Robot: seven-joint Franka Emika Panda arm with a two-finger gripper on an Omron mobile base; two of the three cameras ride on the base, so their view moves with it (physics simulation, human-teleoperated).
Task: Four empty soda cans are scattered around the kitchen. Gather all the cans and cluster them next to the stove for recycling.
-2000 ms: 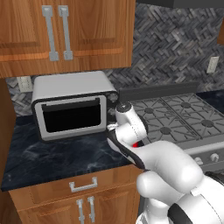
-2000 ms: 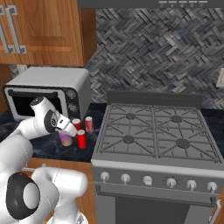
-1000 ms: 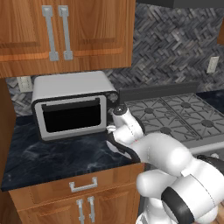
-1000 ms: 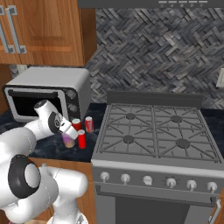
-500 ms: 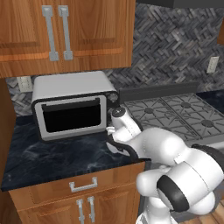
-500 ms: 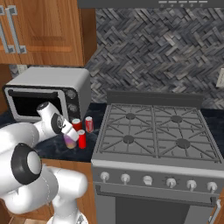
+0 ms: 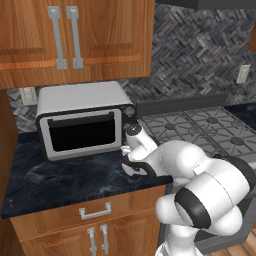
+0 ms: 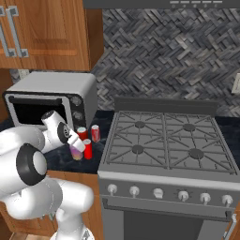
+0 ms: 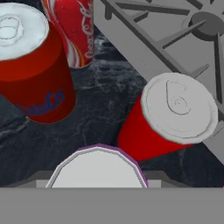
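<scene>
The end effector hangs low over the black counter just left of the stove, and it looks clamped on the pale purple can — in the hand view that can's silver top sits right at the bottom between the fingers, which themselves are hidden, so the grip is a judgement rather than something plainly seen. Three cans already stand in the cluster: a plain red can tight against the stove's edge, a second plain red can to the other side, and a red-and-white can beyond them. In the right base view the red cans stand just beside the held one, with the toaster oven close behind the arm. The risk now is crowding: the purple can is coming down into a narrow gap, and a slight sideways drift could knock the nearest red can over or push it onto the grates. Letting go while the can is tilted or not yet on the counter could tip it into its neighbours — and a wide opening of the fingers might nudge them too.
</scene>
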